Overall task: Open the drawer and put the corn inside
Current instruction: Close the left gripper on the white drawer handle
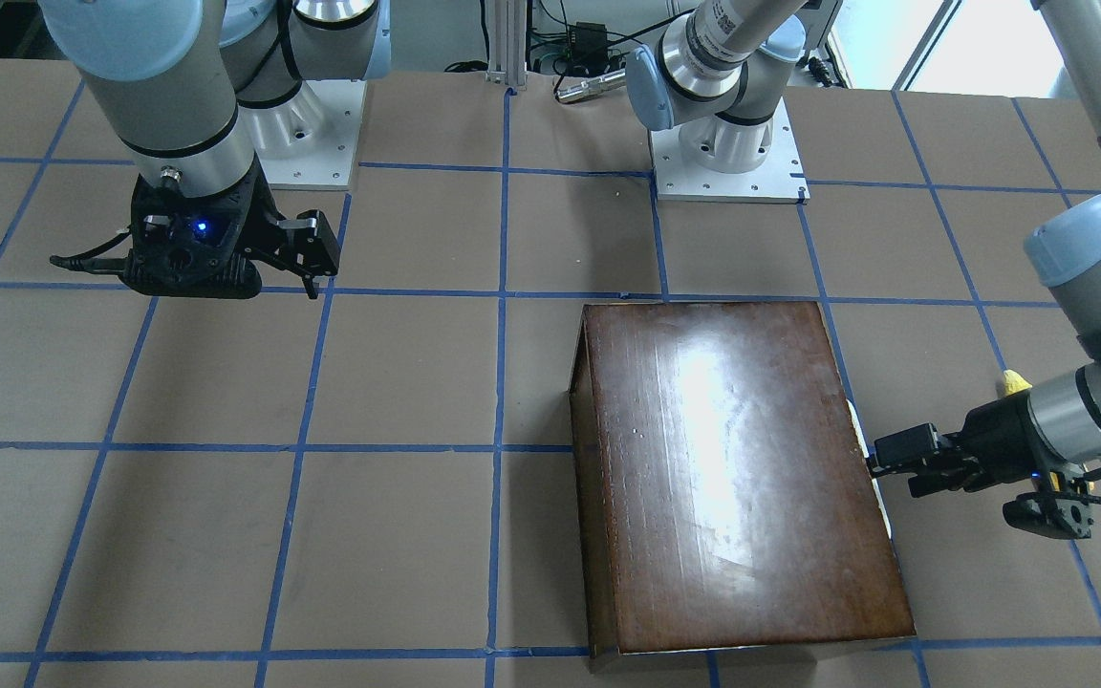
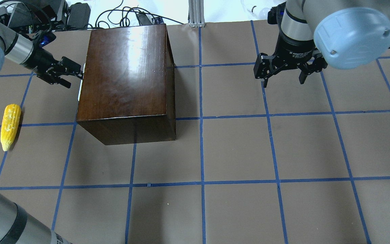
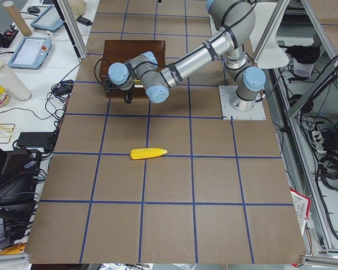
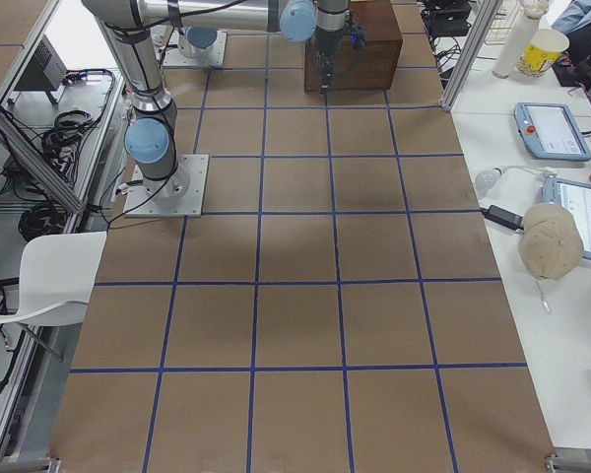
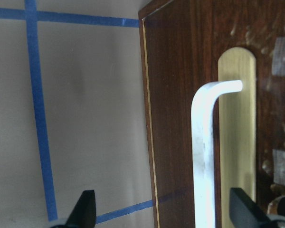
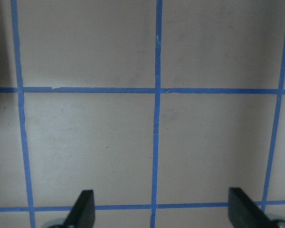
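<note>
The dark brown box (image 2: 127, 71) stands on the table's left half. Its drawer front (image 5: 180, 118) faces left and looks shut, with a brass plate and a silver handle (image 5: 202, 156). My left gripper (image 2: 68, 73) is open right at this front. In the left wrist view (image 5: 164, 211) the handle lies between its fingers, nearer the right one. The yellow corn (image 2: 10, 125) lies on the table left of the box, nearer me than the left gripper; it also shows in the exterior left view (image 3: 148, 153). My right gripper (image 2: 283, 71) is open and empty above bare table at the far right.
The table is brown with a blue tape grid (image 6: 156, 90). The box also shows in the front-facing view (image 1: 732, 468), with the left gripper (image 1: 895, 459) at its side. The arm bases (image 1: 727, 162) stand at the robot's edge. Cables lie past the far edge.
</note>
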Available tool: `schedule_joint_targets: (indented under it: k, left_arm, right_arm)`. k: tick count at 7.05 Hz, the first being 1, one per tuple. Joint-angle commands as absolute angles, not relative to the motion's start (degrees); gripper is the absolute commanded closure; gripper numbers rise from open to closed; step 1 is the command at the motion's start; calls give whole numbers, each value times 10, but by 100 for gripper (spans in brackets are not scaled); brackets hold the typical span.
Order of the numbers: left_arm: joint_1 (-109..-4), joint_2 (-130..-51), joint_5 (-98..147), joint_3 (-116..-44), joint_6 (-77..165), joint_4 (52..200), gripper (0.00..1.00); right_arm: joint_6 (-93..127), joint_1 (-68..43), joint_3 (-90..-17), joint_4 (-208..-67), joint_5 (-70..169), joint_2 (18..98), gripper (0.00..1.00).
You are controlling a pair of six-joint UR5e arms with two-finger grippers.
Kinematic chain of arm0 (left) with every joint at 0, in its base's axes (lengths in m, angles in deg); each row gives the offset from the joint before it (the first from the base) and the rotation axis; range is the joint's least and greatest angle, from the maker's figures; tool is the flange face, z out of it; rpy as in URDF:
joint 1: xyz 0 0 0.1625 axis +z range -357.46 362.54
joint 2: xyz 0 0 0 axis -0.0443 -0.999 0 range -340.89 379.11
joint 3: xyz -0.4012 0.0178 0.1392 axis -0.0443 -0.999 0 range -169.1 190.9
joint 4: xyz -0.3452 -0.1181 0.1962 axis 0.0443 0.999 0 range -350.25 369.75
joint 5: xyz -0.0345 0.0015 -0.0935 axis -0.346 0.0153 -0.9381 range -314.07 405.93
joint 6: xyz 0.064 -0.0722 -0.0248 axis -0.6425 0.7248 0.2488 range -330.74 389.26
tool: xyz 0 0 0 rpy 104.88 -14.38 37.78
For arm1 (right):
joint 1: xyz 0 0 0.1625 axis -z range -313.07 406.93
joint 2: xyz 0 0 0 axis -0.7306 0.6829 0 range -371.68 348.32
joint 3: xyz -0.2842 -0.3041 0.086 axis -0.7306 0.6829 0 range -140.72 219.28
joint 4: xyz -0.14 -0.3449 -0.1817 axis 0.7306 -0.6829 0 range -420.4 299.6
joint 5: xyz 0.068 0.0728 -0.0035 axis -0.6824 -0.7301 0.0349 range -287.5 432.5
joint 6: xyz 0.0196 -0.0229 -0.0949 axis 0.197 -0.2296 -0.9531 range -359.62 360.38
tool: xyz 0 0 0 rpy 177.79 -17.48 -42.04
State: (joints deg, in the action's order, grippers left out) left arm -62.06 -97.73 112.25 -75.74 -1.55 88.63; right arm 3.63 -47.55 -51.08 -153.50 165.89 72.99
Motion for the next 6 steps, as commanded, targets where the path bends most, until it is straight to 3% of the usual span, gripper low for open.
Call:
schedule_joint_targets:
  k: [1,6]
  left_arm:
    - [-621,-990,1122,-758,-18,887,0]
    - [-618,-997,1138,-749,-43,886,0]
  right_arm:
    - [36,-475,-511,-1536,1659,730,0]
    - [36,-475,-511,-1535,1659,730,0]
